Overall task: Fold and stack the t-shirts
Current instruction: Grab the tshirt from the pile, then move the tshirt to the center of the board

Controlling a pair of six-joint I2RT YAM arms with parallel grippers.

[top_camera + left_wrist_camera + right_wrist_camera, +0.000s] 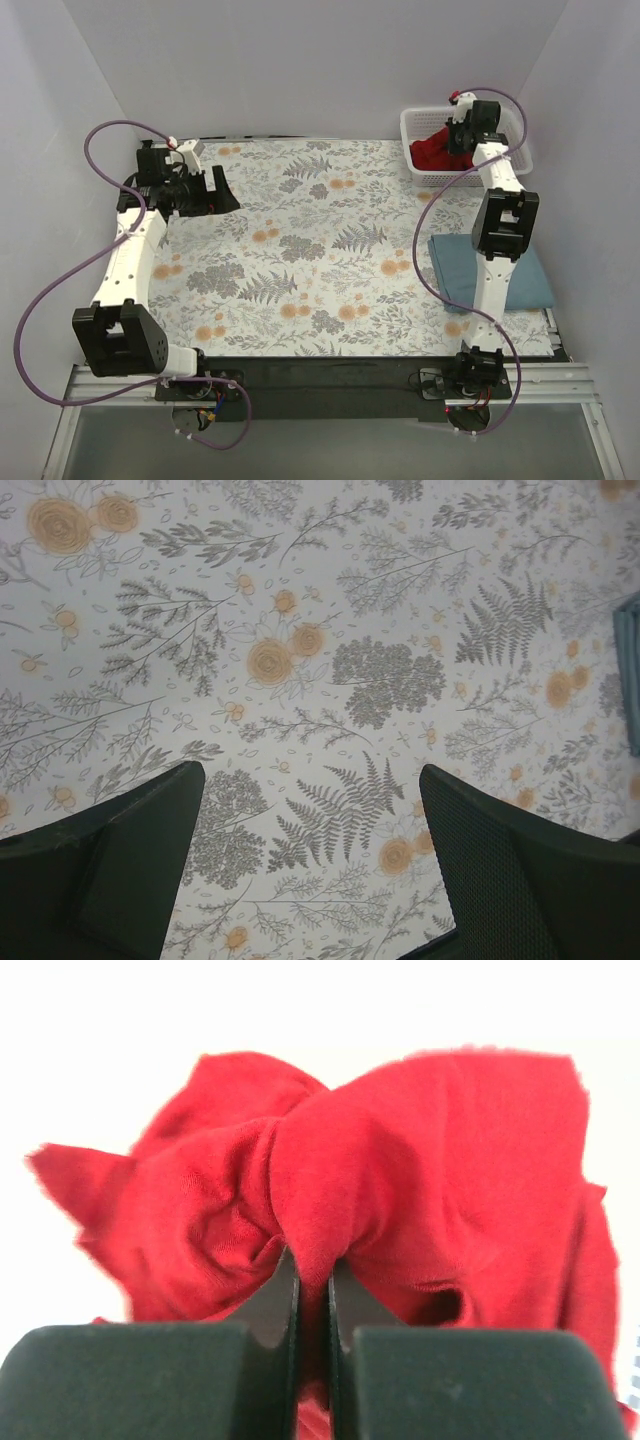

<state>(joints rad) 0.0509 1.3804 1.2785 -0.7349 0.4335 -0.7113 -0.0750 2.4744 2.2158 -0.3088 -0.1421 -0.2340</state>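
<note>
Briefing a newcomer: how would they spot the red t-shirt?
At the table's far right corner stands a white lattice basket. The red t-shirt is bunched in it, pinched by the right gripper; the blue-grey shirt lies flat outside.

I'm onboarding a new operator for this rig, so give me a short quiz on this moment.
1. True or false: the left gripper is open.
2. The red shirt in the basket is pinched by: A the left gripper, B the right gripper, C neither.
3. Which shirt lies on the table?
Key: 1 true; 2 B; 3 the blue shirt.
</note>
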